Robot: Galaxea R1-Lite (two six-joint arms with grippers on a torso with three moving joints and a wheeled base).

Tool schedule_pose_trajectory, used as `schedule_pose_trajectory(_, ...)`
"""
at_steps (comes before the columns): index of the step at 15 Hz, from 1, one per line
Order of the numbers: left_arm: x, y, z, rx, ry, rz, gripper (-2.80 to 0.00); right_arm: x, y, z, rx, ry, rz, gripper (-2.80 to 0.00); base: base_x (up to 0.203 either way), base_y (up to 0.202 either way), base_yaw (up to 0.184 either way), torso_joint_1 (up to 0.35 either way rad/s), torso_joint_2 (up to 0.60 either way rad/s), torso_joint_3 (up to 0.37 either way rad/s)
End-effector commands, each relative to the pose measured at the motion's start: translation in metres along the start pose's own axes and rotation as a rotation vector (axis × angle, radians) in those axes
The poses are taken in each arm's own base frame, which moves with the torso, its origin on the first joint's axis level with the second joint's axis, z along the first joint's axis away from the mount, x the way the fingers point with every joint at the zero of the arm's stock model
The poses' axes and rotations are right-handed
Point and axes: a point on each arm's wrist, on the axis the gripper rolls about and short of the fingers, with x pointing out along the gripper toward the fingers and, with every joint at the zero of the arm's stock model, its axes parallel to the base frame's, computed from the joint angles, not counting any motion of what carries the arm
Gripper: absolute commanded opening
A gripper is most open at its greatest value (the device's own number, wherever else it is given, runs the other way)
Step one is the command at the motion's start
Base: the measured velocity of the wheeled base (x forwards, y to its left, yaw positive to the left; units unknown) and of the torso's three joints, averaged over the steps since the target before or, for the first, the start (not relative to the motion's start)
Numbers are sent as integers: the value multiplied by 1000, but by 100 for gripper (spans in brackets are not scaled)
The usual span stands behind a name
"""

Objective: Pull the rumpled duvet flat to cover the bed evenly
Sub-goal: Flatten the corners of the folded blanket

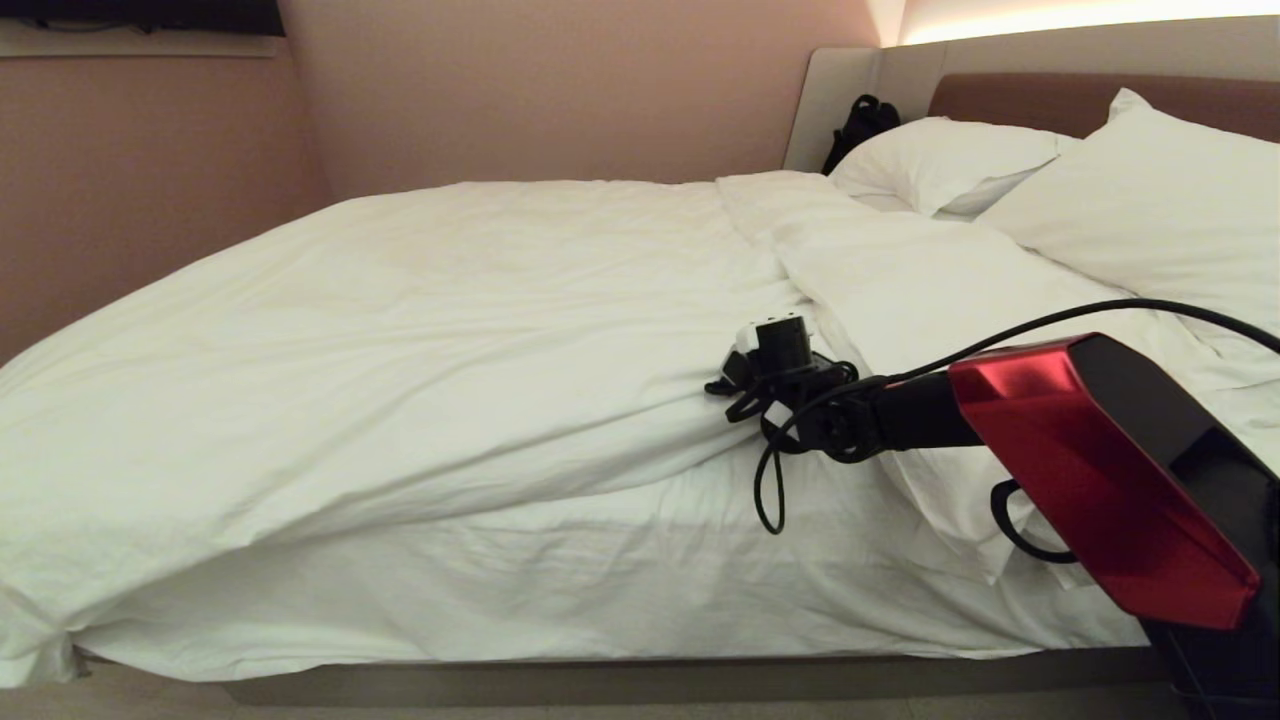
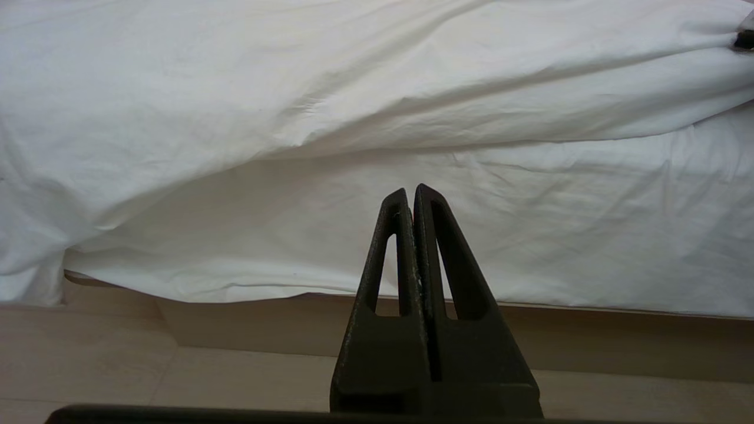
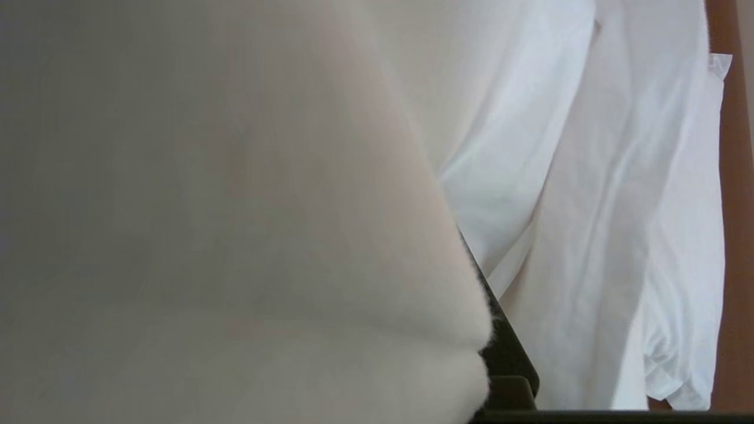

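Duvet [image 1: 400,330] puffy, white, creased, bunched near bed [image 1: 650,685] front edge. We see right gripper [image 1: 770,350] jaws clenched on duvet fold; left gripper [image 2: 410,194] jaws closed, empty.

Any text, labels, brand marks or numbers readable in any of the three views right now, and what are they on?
None: no readable text, label or number in any view.
The duvet, pillows, headboard and the red arm cover show no markings.
The black bag by the headboard is too small to show any label.
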Motion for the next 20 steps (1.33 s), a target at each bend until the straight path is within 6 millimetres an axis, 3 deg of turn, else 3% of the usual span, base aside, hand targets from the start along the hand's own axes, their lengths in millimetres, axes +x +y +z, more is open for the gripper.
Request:
schedule_pose_trajectory(1, 0, 0, 0, -1, 0, 1, -280, -8, -13, 0, 11, -7, -14, -280, 0, 0, 0, 0, 0, 0)
schedule_pose_trajectory(6, 0, 0, 0, -1, -1, 1, -280, -33, -36, -10, 12, -17, -8, -280, 0, 0, 0, 0, 0, 0)
schedule_pose_trajectory(10, 0, 0, 0, -1, 0, 1, -280, -75, -59, -22, 1, -56, 13, -280, 0, 0, 0, 0, 0, 0)
schedule_pose_trajectory(14, 0, 0, 0, -1, -1, 1, -280, -116, -56, -38, -58, -103, 78, -280, 0, 0, 0, 0, 0, 0)
schedule_pose_trajectory(20, 0, 0, 0, -1, 1, 1, -280, -145, -57, -49, -83, -142, 104, -280, 0, 0, 0, 0, 0, 0)
